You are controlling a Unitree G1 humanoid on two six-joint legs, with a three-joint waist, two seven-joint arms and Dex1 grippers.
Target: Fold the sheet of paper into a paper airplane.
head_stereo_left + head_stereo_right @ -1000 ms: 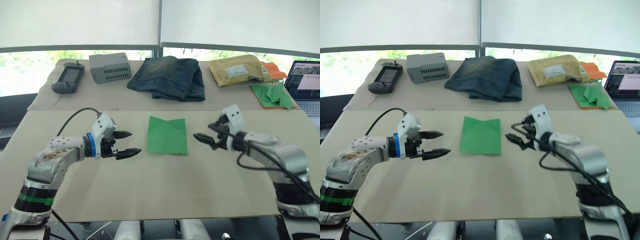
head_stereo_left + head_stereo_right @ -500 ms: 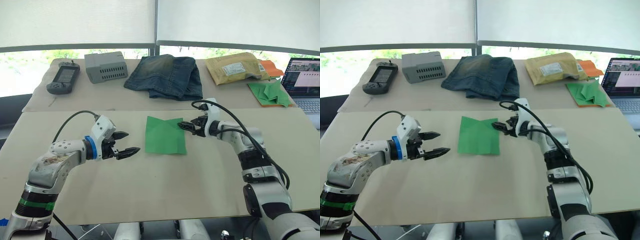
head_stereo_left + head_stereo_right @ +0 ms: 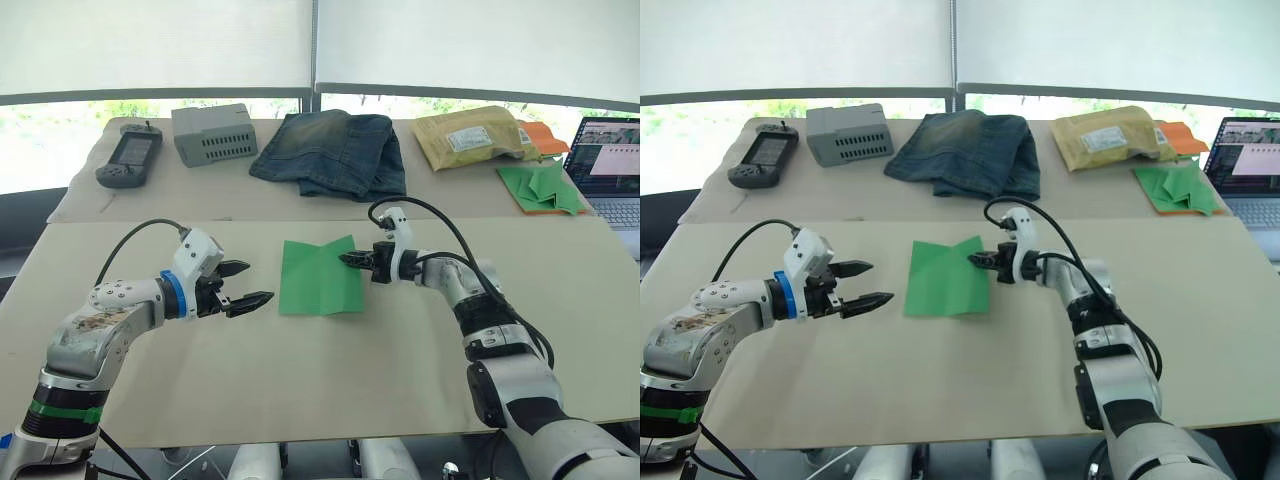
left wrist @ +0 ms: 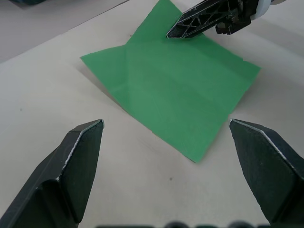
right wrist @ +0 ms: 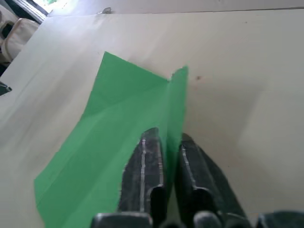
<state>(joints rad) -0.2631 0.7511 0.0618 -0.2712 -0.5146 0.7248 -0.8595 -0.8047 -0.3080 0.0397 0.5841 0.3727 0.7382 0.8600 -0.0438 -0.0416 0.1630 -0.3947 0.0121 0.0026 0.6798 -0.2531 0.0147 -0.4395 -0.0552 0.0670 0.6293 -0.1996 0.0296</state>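
one green sheet of paper [image 3: 319,276] lies flat near the middle of the table [image 3: 330,390], its far right corner lifted and pinched between the closed fingers of the right gripper [image 3: 347,259]. the left gripper [image 3: 252,283], fingers spread wide and empty, hovers just beside the sheet's left edge.

Left arm is bent at the elbow and reaches in low over the table, forearm pointing toward the middle. The left gripper [image 3: 248,284] has its two black fingers spread wide, tips level and apart, hovering just off the near left edge of the sheet of paper [image 3: 318,277] without touching it. Right arm stretches forward and inward, wrist turned so the fingers point toward the left arm. The right gripper [image 3: 351,259] has its fingers pinched nearly together, clamping the raised right-hand far corner of the sheet between them, the flap standing up in the narrow slit.
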